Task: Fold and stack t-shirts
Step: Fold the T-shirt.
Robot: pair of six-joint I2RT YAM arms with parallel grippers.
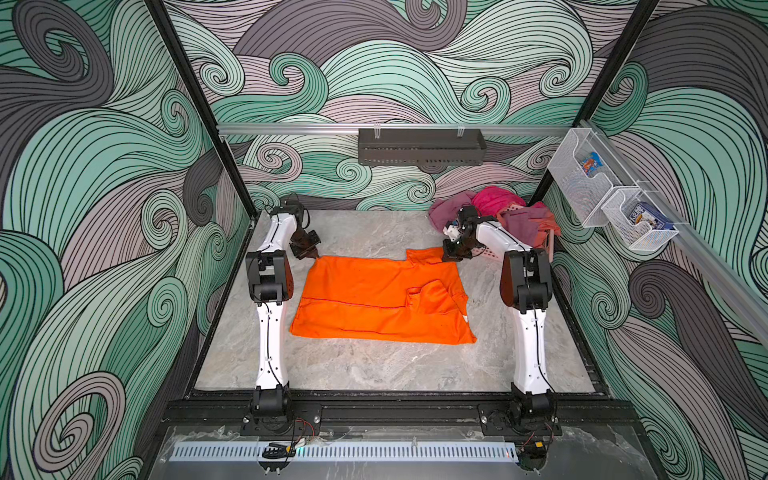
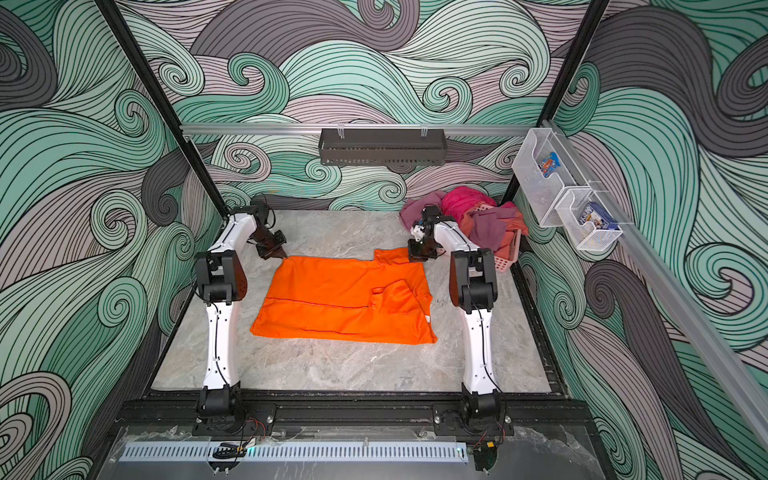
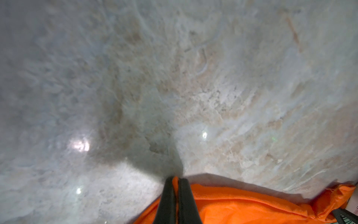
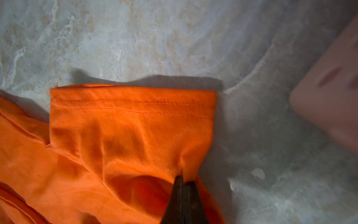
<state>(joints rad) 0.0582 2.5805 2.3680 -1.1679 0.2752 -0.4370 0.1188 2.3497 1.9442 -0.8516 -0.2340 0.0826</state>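
One orange t-shirt [image 1: 374, 299] [image 2: 340, 303] lies spread on the marble table in both top views, partly folded, with a sleeve flap on its right half. My left gripper [image 1: 313, 254] [image 2: 281, 252] is shut on the shirt's far left corner; in the left wrist view a strip of orange cloth [image 3: 242, 205] sits pinched in the left gripper [image 3: 175, 179]. My right gripper [image 1: 451, 257] [image 2: 417, 257] is shut on the far right sleeve [image 4: 131, 120], the cloth bunching at the right gripper [image 4: 183, 179].
A pink lattice basket [image 1: 550, 245] [image 2: 513, 253] heaped with purple and magenta clothes [image 1: 494, 203] stands at the far right corner, just behind the right gripper. A dark shelf [image 1: 422, 147] hangs on the back wall. Two wire baskets [image 1: 611, 195] hang on the right rail.
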